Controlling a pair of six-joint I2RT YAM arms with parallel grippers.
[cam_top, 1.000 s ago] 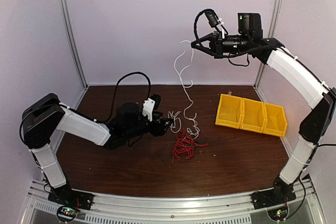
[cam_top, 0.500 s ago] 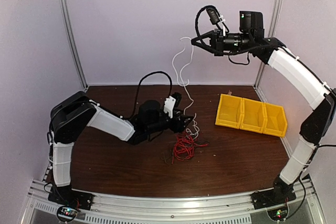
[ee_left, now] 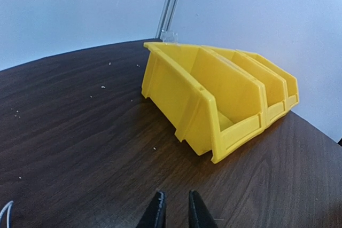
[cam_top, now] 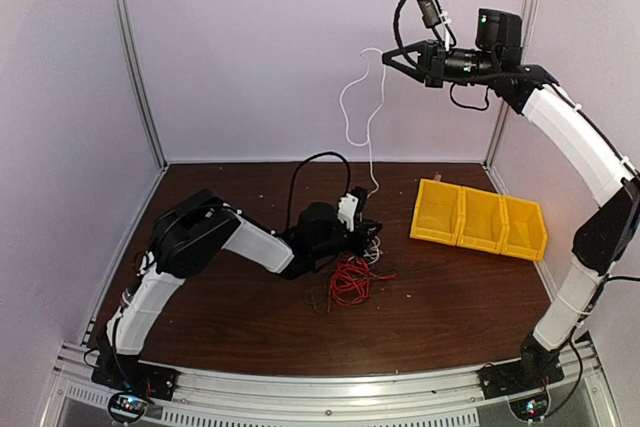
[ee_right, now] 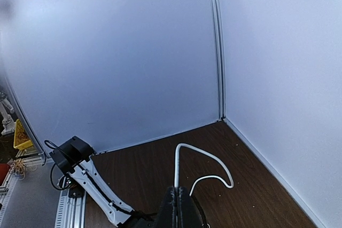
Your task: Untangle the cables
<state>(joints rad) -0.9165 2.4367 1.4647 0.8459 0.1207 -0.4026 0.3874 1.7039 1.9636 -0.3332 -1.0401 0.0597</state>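
Your right arm is raised high, its forearm reaching back toward the rear wall and the wrist roughly level. The right gripper (cam_top: 392, 55) is clamped on the white cable (cam_top: 347, 107). In the right wrist view the fingers are pressed together, and the cable rises out of them and bends over in a hook. From the top view, the cable hangs from that grip in a loose loop and drops to the table (cam_top: 230, 317), where its lower end lies in a small tangle.

Your left arm is stretched low and far across the table, its elbow well above the surface. The left gripper (cam_top: 370, 231) is right at that white tangle. In the left wrist view its two fingers (ee_left: 156, 211) stand a little apart with a clear gap between them, and nothing shows in the gap. You cannot tell from these views whether they pinch any cable.

The red cable (cam_top: 349, 278) lies bunched on the table just in front of the left gripper, touching the white tangle. The yellow bins (cam_top: 478, 219) sit to the right, apart from the cables.
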